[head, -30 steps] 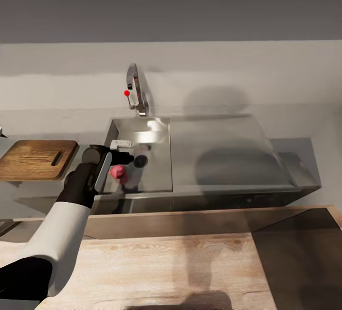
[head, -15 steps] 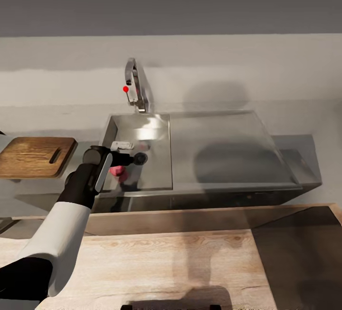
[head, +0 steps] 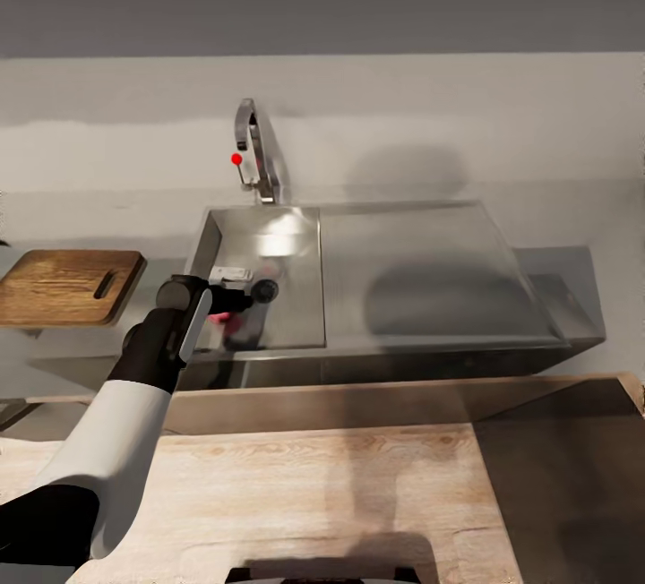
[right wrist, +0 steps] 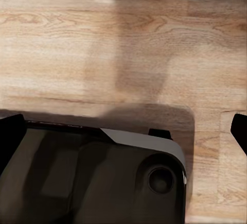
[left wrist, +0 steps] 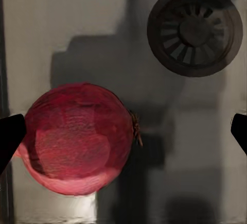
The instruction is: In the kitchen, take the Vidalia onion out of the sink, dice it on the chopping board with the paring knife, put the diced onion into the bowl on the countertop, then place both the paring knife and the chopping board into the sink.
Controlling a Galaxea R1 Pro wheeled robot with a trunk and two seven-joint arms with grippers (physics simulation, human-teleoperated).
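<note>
L arm reaches over the front edge of the sink (head: 269,248), w/ the left gripper (head: 235,299) down inside the basin, above the onion (head: 224,320), which shows as a bit of pink-red under the wrist in head view. In L wrist view the onion (left wrist: 77,139) is a round red-purple bulb lying on the grey steel floor, root tuft pointing toward the drain (left wrist: 194,30); drain is near but apart from it. Left gripper (left wrist: 123,131) jaws are spread wide, dark fingertips (left wrist: 10,136) at both frame edges; one tip sits just beside the onion, can't tell if touching; nothing gripped. Chrome tap (head: 255,154) w/ red knob stands behind the basin, drainboard to the R. Chopping board (head: 67,286) lies on the countertop (head: 54,360) to the L of the sink, handle slot toward the sink. Right gripper (right wrist: 123,131) hangs over a light wood surface (right wrist: 123,44) & the robot's dark base (right wrist: 92,177), jaws apart, empty.
</note>
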